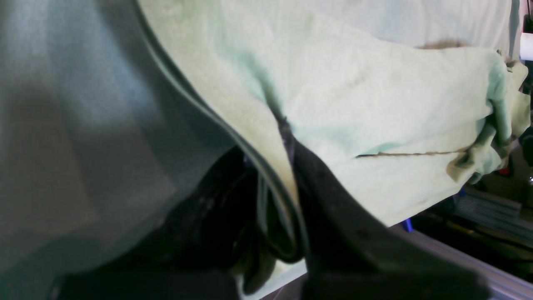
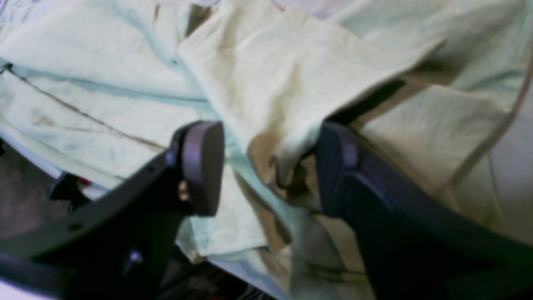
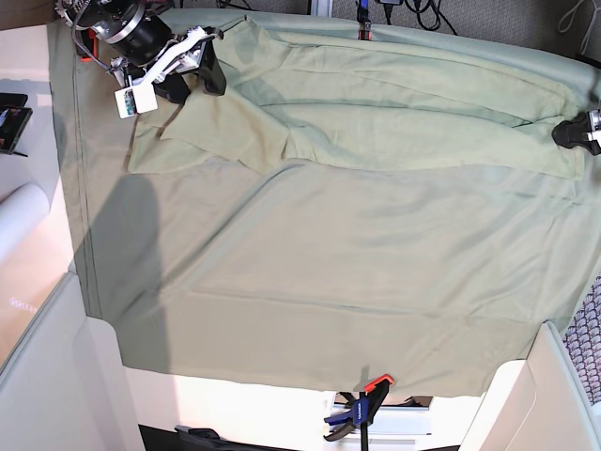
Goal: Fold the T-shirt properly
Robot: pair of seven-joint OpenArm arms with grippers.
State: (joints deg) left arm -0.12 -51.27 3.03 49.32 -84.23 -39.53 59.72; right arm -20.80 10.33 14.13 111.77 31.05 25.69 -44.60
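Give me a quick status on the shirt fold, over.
Left gripper shut on the T-shirt edge. Right gripper open, jaws straddling a bunched fold. T-shirt wrinkled, stretched along the table cloth's far side. Nothing in the way.

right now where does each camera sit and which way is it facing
left wrist: on the left arm, looking along its shut left gripper pinching the T-shirt.
right wrist: on the right arm, looking past open fingers at the bunched shirt.
base: overhead, facing down on the table cloth; right gripper top left.
shared: all show the T-shirt.
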